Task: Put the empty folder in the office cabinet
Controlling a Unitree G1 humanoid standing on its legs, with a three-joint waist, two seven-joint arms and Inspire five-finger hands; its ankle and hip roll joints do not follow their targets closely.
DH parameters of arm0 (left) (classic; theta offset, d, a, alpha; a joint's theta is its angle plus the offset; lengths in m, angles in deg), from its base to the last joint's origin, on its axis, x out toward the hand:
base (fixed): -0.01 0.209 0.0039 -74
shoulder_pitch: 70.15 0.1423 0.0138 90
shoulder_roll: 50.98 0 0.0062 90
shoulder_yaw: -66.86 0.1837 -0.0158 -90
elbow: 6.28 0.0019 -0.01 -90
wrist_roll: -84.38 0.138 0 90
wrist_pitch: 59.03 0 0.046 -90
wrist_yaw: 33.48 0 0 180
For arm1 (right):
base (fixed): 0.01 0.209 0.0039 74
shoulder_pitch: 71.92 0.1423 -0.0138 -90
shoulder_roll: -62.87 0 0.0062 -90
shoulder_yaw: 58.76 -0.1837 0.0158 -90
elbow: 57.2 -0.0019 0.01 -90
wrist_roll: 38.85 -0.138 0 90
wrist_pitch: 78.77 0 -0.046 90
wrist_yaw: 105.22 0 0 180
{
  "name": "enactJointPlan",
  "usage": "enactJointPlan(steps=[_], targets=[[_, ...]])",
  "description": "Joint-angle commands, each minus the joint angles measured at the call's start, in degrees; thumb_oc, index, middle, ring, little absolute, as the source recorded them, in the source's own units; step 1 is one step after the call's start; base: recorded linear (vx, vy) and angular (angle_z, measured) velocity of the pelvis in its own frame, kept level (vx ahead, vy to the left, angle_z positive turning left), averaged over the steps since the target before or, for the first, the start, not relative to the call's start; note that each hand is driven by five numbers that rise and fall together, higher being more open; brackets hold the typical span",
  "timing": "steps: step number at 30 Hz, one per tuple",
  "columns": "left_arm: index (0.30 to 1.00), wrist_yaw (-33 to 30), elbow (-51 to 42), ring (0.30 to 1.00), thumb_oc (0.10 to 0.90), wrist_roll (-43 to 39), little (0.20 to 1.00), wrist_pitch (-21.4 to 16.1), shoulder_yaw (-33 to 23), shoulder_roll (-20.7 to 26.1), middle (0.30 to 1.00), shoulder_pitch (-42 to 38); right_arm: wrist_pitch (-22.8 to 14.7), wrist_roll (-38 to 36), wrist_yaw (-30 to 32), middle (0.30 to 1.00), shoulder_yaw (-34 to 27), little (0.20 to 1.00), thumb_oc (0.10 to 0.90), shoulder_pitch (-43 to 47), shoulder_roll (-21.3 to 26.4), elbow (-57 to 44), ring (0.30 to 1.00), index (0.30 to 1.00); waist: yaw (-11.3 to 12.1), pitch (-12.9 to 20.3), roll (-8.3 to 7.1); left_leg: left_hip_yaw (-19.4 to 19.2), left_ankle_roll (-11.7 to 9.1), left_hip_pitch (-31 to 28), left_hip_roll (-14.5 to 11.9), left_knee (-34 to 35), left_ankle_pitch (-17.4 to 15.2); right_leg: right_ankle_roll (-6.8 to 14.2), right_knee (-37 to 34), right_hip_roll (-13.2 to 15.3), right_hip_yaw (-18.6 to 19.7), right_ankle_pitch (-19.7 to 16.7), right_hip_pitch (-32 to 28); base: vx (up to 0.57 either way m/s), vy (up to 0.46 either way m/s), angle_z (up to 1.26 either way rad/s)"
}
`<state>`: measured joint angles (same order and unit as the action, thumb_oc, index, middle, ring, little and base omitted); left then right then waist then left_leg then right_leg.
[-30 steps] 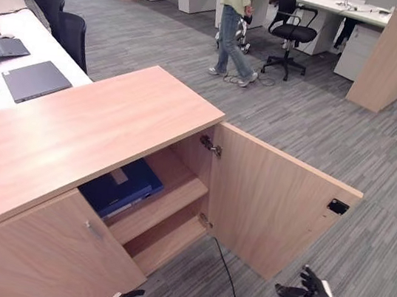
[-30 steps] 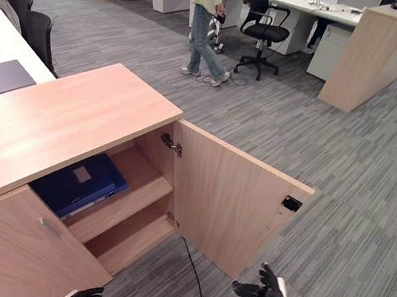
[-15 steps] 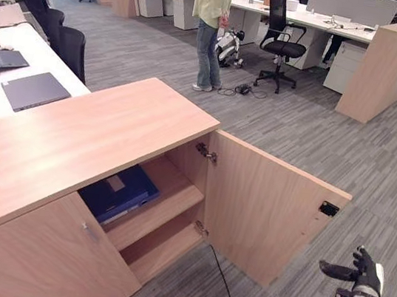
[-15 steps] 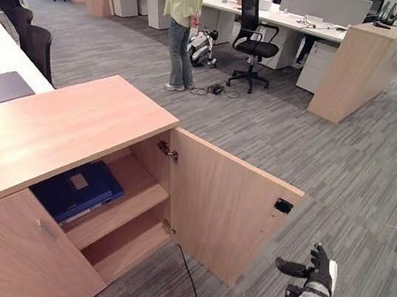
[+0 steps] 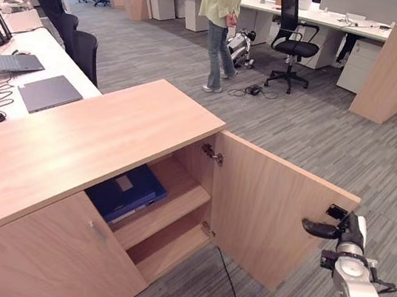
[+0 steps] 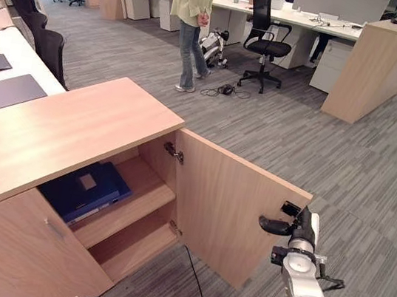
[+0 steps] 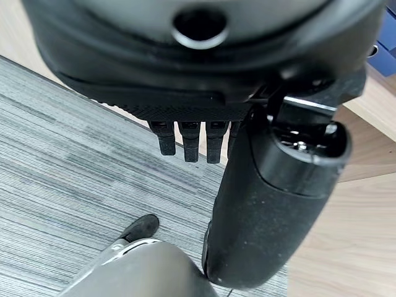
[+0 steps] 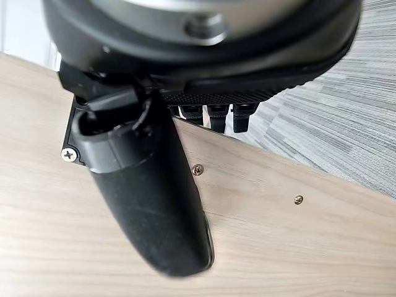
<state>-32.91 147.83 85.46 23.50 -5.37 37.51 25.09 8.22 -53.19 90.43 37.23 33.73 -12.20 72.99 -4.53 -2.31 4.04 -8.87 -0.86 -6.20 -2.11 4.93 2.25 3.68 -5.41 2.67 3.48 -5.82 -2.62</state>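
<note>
Right robot hand (image 6: 299, 227), fingers straight, sits at the open cabinet door's (image 6: 226, 212) free edge. Blue folder (image 6: 86, 190) already lies on the upper shelf (image 6: 141, 203). Push flat, steadily, swinging the door closed.

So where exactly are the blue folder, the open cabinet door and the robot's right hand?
blue folder (image 5: 126, 191): left eye view, on its flat cover, lying on the upper shelf.
open cabinet door (image 5: 264, 210): left eye view, middle of its inner face.
right hand (image 6: 302, 227): right eye view, on the palm, by the door's free edge.

Matt pale wood-grain cabinet (image 5: 94, 148), glossy blue folder (image 5: 126, 191), ribbed grey carpet (image 5: 335, 132).
</note>
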Motion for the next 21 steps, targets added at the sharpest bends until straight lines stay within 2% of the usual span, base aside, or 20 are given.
enactJointPlan(steps=[1, 7, 12, 14, 15, 16, 17, 18, 19, 20, 21], targets=[[0.9, -0.8, 1.9, 0.9, 0.8, 2.1, 0.9, -0.6, 1.2, 3.1, 0.9, -3.6, -5.6, 2.3, -2.4, 0.9, 4.5, 0.9, 0.8, 12.8, -2.1, -5.1, 0.9, 0.9, 2.6, -0.4, -3.9, 1.6, -4.5, -2.5, -3.9, 0.1, -2.7, 5.4, 2.1, 4.9, -3.5, 5.5, -3.6, 0.0, 0.0, 0.0], [0.9, -1.3, 1.4, 0.9, 0.8, 1.8, 0.9, -0.3, 1.2, 2.9, 0.9, -3.9, -5.7, 0.4, -6.0, 0.9, 9.4, 0.9, 0.8, 13.1, -6.0, -9.9, 0.9, 0.9, 3.5, -0.7, -4.08, 2.3, -4.8, -2.1, -4.2, 0.1, -2.2, 5.1, 2.3, 4.7, -4.7, 5.9, -3.8, -0.01, -0.002, 0.0], [0.9, -1.8, 0.4, 0.9, 0.8, 1.8, 0.9, 0.0, 0.4, 3.0, 0.9, -4.3, -6.0, -1.0, -9.2, 0.9, 11.5, 0.9, 0.8, 8.7, -7.4, -17.4, 0.9, 0.9, 4.2, -1.3, -4.52, 4.1, -5.4, -0.9, -4.5, 0.1, -1.1, 4.9, 3.3, 4.4, -6.4, 6.6, -3.6, -0.02, -0.02, 0.1], [0.9, -1.9, -0.5, 0.9, 0.8, 1.9, 0.9, 0.1, -0.1, 3.4, 0.9, -4.6, -6.3, -1.3, -11.1, 0.9, 12.0, 0.9, 0.8, 3.6, -7.7, -21.6, 0.9, 0.9, 5.1, -1.8, -4.62, 7.3, -6.2, 1.1, -4.8, 0.1, 0.1, 4.4, 3.9, 4.1, -9.2, 7.4, -3.5, -0.08, -0.073, 0.67], [0.9, -2.3, -1.3, 0.9, 0.8, 1.7, 0.9, 0.1, -0.7, 3.8, 0.9, -5.0, -6.6, -1.3, -12.5, 0.9, 13.0, 0.9, 0.8, 0.0, -8.1, -25.0, 0.9, 0.9, 6.3, -2.3, -4.56, 10.1, -7.0, 3.1, -4.9, 0.1, 1.5, 4.0, 4.0, 3.8, -11.6, 7.9, -3.4, -0.16, -0.146, 1.13], [0.9, -3.1, -2.3, 0.9, 0.8, 0.5, 0.9, 0.2, -1.8, 4.0, 0.9, -6.1, -6.8, 0.4, -15.8, 0.9, 16.9, 0.9, 0.8, -2.1, -7.5, -30.3, 0.9, 0.9, 8.3, -3.5, -4.62, 15.2, -8.8, 6.9, -4.5, 0.1, 3.7, 3.4, 3.1, 3.4, -16.6, 9.4, -4.0, -0.22, -0.187, 1.25], [0.9, -3.5, -2.8, 0.9, 0.8, -0.2, 0.9, -0.1, -2.7, 4.3, 0.9, -6.5, -6.8, 0.4, -17.7, 0.9, 20.2, 0.9, 0.8, -1.2, -7.9, -31.7, 0.9, 0.9, 9.8, -4.2, -4.77, 16.6, -9.3, 8.9, -4.6, -0.1, 4.1, 3.4, 2.2, 3.5, -18.8, 9.0, -3.7, -0.38, -0.104, 1.67], [0.9, -4.7, -4.5, 0.9, 0.8, -0.5, 0.9, 0.1, -3.1, 4.3, 0.9, -8.3, -6.9, -0.8, -19.7, 0.9, 25.9, 0.9, 0.8, 3.2, -7.4, -32.8, 0.9, 0.9, 10.8, -7.4, -5.9, 7.7, -8.7, 13.0, -6.7, -7.1, 3.9, 3.7, 1.8, 5.6, -22.5, 8.1, -3.6, -0.3, -0.01, 1.53], [0.9, -4.7, -4.5, 0.9, 0.8, -0.5, 0.9, 0.1, -3.2, 4.3, 0.9, -8.3, -7.0, -0.9, -19.7, 0.9, 26.0, 0.9, 0.8, 3.3, -7.4, -32.8, 0.9, 0.9, 10.8, -7.4, -5.9, 7.8, -8.6, 13.4, -6.6, -7.4, 3.9, 3.7, 1.8, 5.6, -22.5, 7.9, -3.4, -0.39, 0.087, 1.52], [0.9, -3.9, -8.9, 0.9, 0.8, -0.3, 0.9, 0.2, -3.0, 5.1, 0.9, -7.9, -6.2, -0.8, -21.2, 0.9, 29.1, 0.9, 0.8, 5.2, -7.1, -34.3, 0.9, 0.9, 10.2, -7.6, -6.57, -4.5, -7.6, 13.5, -11.0, -11.5, 3.2, 3.6, 1.9, 6.8, -26.1, 7.6, -2.4, -0.18, 0.049, 0.87], [0.9, -3.9, -9.1, 0.9, 0.8, -0.2, 0.9, 0.3, -3.1, 5.1, 0.9, -7.8, -6.2, -0.8, -21.2, 0.9, 29.1, 0.9, 0.8, 5.3, -7.1, -34.3, 0.9, 0.9, 10.3, -7.5, -6.57, -4.6, -7.5, 13.7, -11.1, -11.5, 3.4, 3.6, 1.9, 6.8, -26.0, 7.4, -2.2, -0.25, 0.085, 0.94]])
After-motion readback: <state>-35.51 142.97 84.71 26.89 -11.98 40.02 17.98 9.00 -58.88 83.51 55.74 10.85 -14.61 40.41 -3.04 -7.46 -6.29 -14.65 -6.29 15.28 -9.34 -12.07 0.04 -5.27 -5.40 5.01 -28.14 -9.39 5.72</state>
